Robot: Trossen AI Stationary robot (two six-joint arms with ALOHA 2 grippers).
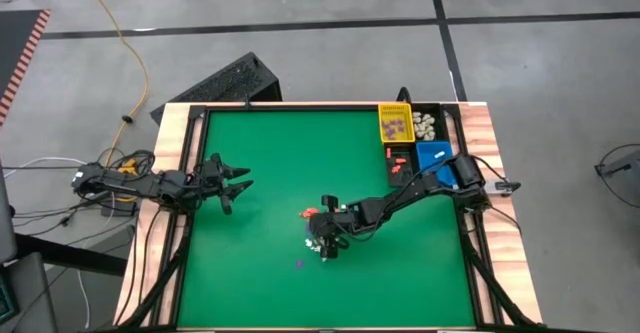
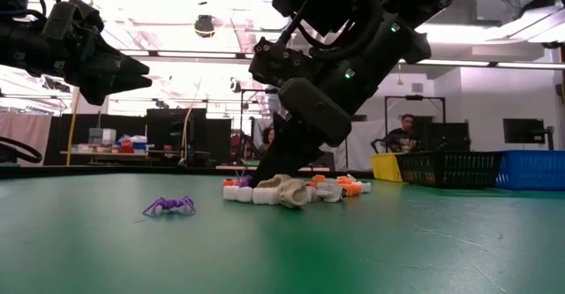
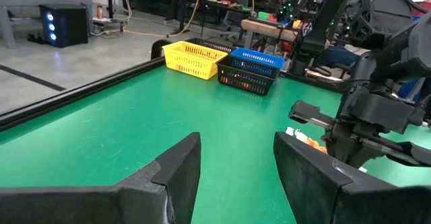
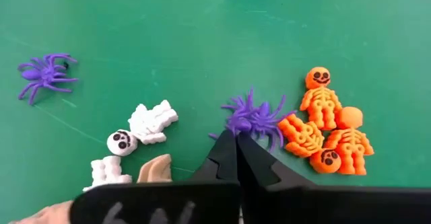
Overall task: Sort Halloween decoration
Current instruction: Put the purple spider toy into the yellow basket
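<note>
Right pincer (image 4: 236,138), clenched, we see pinching a purple spider (image 4: 254,118) at its tips mid-counter (image 1: 260,173), orange skeletons (image 4: 328,123) just beside, while the released left pincer (image 1: 238,184) waits well apart.

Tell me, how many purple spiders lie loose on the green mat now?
3: one purple spider lies alone, apart from the pile; the other two spiders are at the tips of the shut right gripper, beside the orange skeletons. More may be hidden under the arm.
</note>
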